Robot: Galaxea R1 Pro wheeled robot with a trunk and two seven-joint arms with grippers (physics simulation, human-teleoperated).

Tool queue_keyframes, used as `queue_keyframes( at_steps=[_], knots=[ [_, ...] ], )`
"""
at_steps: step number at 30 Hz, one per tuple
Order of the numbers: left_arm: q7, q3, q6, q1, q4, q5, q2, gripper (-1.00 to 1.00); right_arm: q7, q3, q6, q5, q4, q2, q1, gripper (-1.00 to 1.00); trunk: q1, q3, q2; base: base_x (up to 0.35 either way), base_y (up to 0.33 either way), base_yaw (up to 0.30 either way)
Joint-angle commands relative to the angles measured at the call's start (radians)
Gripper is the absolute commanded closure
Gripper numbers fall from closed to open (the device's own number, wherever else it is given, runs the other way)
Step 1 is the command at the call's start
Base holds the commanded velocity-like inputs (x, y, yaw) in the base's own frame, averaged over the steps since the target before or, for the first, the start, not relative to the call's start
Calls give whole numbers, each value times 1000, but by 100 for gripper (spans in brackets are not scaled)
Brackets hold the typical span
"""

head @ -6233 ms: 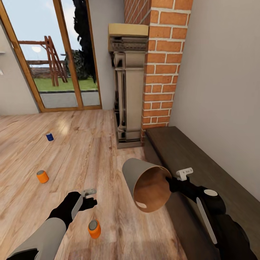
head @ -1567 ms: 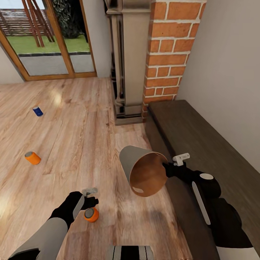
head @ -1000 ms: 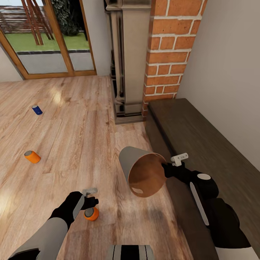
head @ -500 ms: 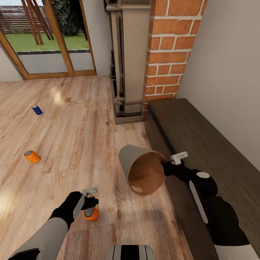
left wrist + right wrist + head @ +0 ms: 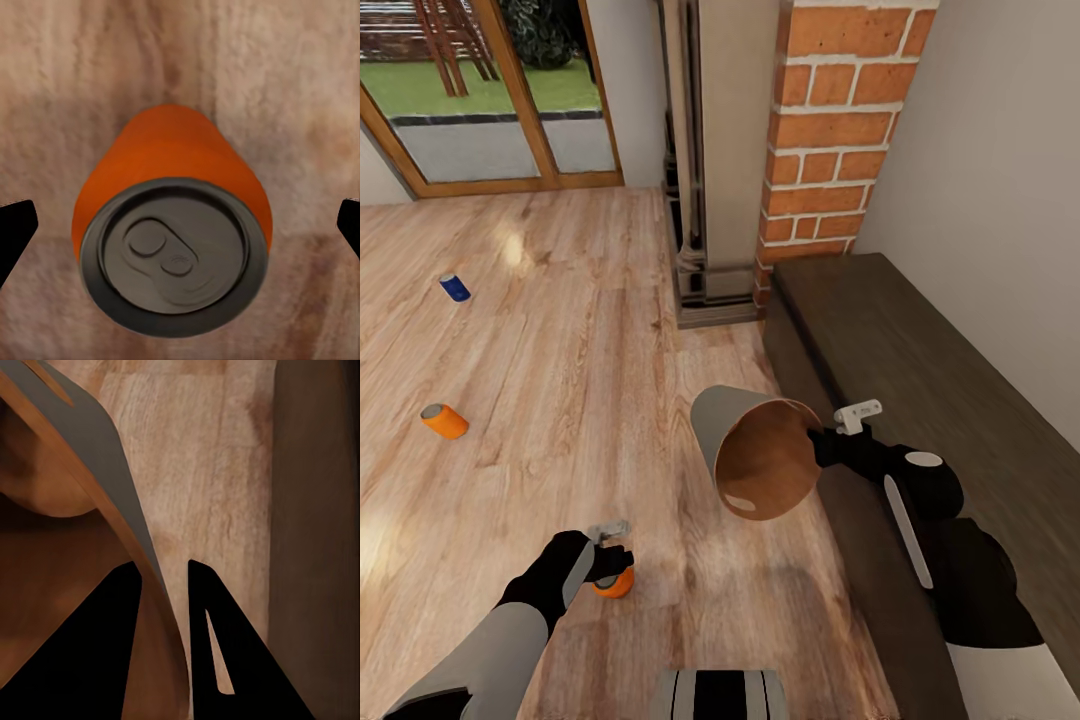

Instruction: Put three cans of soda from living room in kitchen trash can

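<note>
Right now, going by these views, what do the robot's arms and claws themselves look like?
Both arms have pale grey forearm shells running into black wrist sections. The left claw has a small light grey bracket on top. The right claw carries a white bracket, and its arm shows a white oval cap and a long white stripe. In the wrist views the fingers read as flat black wedges. No cables are visible.

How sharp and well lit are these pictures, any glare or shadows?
Head view: even daylight, a pale glare patch on the floor near the glass doors, a soft shadow under the trash can. Left wrist view: the orange can is clear, the wood around it blurry. Right wrist view: the gripper fingers are flat black silhouettes.
</note>
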Motion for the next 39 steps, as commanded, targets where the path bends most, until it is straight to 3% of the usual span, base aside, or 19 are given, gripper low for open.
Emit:
queue_keyframes(
  at_steps=[1, 8, 12, 23, 24, 39],
  knots=[
    [0, 0, 0, 0, 0, 0, 0, -100, 3, 0, 3, -21, -1, 0, -3, 100, 0, -4, 0, 0, 0, 0],
    [0, 0, 0, 0, -1, 0, -1, -100, 3, 0, 6, -21, -1, 0, -19, 100, 0, -4, 0, 0, 0, 0],
    [0, 0, 0, 0, 0, 0, -3, -100, 3, 0, 7, -21, -1, 0, -21, 100, 2, -19, -1, 0, 0, 0],
    [0, 0, 0, 0, -2, 0, -4, -100, 3, 1, 7, -21, -1, 0, -21, 100, 2, -19, -1, 0, 0, 0],
    [0, 0, -1, 0, -2, 0, -4, 100, 3, 2, 7, -21, -1, 0, -21, 100, 2, -19, -1, 0, 0, 0],
    [-1, 0, 0, 1, -3, 0, -4, 100, 2, 11, 7, -21, -1, 0, -21, 100, 1, -12, -1, 0, 0, 0]
  ],
)
